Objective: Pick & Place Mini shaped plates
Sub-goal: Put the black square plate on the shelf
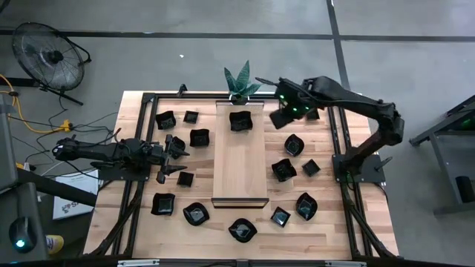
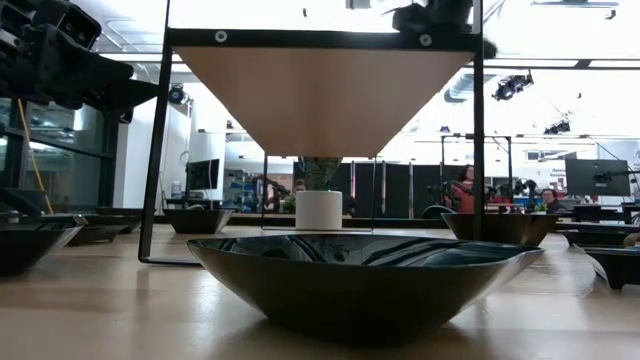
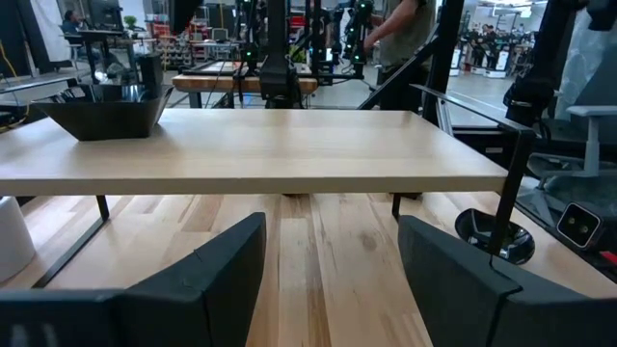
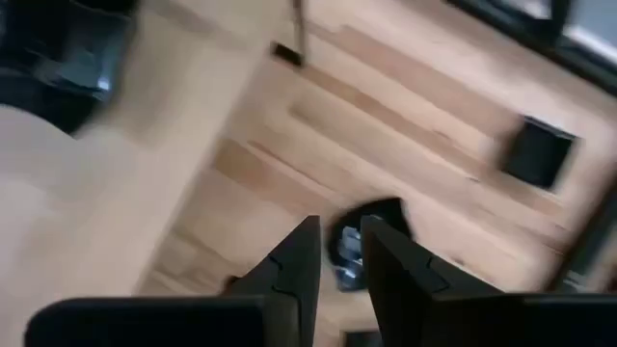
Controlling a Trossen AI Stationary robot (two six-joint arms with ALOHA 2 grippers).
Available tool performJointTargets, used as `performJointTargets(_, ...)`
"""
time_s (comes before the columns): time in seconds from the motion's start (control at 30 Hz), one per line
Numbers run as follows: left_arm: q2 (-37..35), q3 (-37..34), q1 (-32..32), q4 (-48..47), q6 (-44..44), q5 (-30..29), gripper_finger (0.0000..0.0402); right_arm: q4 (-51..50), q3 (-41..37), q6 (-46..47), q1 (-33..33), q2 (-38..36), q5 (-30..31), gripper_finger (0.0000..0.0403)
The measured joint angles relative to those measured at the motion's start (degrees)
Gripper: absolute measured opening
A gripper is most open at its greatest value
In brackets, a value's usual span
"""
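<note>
Several mini shaped plates, small glossy black dishes, lie scattered on the table on both sides of a long pale raised board (image 1: 240,167). One plate (image 1: 240,120) sits on the board's far end. My right gripper (image 1: 285,113) hangs high over the table just right of that end, pointing steeply down. Its fingers (image 4: 339,262) stand a narrow gap apart with nothing between them; a plate (image 4: 378,220) shows far below them. My left gripper (image 3: 328,280) rests open and level at the table's left, facing the board's side.
A potted plant (image 1: 241,81) in a white pot (image 2: 319,210) stands just beyond the board's far end. A black metal frame (image 1: 338,137) runs along the table's sides. One plate (image 2: 365,275) lies near the front edge. A fan (image 1: 50,55) stands off the table.
</note>
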Motion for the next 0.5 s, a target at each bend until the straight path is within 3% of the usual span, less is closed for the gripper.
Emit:
performJointTargets(0.17,0.02,0.0,-0.01,0.0,0.01,0.02,0.0234,-4.04,-0.01,1.39,3.72,-3.0,8.17,0.0073)
performJointTargets(0.5,0.01,0.0,0.0,-0.01,0.0,0.01,0.0234,-5.24,-0.03,-0.63,12.31,-3.64,11.93,0.0073)
